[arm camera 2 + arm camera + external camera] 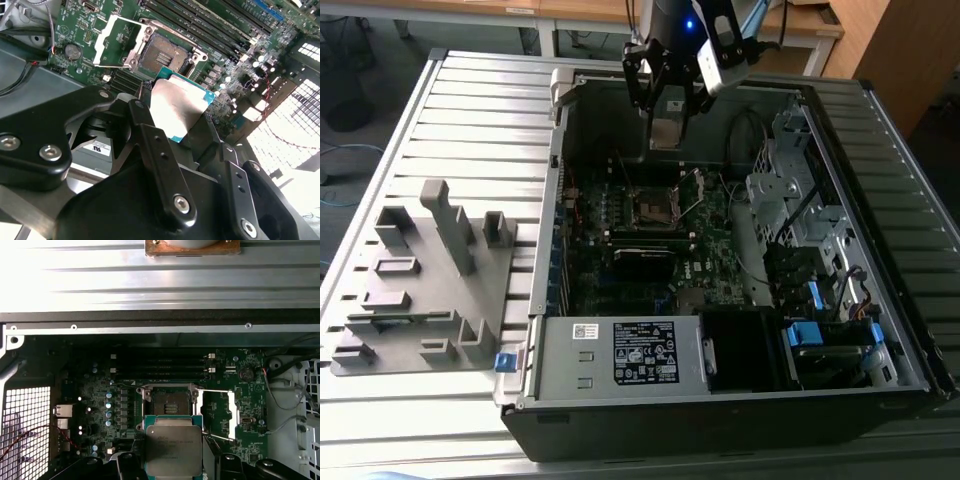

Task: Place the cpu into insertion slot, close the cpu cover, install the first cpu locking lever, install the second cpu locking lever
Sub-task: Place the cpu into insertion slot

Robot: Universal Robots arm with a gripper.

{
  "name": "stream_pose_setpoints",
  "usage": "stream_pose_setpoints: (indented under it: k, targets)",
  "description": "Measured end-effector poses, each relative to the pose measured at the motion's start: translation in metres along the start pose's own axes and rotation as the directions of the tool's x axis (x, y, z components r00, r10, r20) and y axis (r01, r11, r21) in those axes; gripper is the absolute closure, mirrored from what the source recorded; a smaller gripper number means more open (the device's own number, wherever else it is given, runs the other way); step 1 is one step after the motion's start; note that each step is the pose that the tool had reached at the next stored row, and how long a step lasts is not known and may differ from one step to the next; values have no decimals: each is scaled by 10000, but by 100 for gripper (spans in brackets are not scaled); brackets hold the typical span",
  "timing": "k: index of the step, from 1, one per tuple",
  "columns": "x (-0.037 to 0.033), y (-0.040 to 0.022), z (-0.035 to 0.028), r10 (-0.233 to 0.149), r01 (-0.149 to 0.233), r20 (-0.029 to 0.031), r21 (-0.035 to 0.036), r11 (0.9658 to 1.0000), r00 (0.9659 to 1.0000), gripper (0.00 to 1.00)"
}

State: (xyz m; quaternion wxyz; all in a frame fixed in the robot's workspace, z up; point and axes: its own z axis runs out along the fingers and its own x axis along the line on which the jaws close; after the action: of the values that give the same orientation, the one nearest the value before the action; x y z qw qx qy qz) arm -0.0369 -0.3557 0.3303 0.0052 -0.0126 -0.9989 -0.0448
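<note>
My gripper (667, 118) hangs above the open computer case, shut on the cpu (665, 135), a flat silver-tan chip held flat between the fingers. In both wrist views the cpu (180, 105) (173, 450) sits between the black fingers (147, 135) (129, 463), apart from the board and beside the insertion slot (160, 52) (170, 402). The insertion slot (653, 208) shows its bare dark middle. The cpu cover (112, 40) (231, 412) is swung open to one side of it. Thin metal levers (216, 390) stand raised by the cover.
Long black memory slots (160, 367) run close beside the socket. In the exterior view, the case wall (558, 150) and drive bays (800, 220) flank the board, a labelled power supply (640, 355) sits at the near end, and a grey fixture plate (420, 280) lies to the left.
</note>
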Motion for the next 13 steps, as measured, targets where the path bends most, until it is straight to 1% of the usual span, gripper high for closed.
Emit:
stream_pose_setpoints:
  k: [2,11,13]
  targets:
    - [0,-1,8,0,0,1,-2,10000,10000,46]
    - [0,-1,10,0,0,1,-2,10000,10000,46]
    - [0,-2,21,-1,1,4,-7,10000,10000,46]
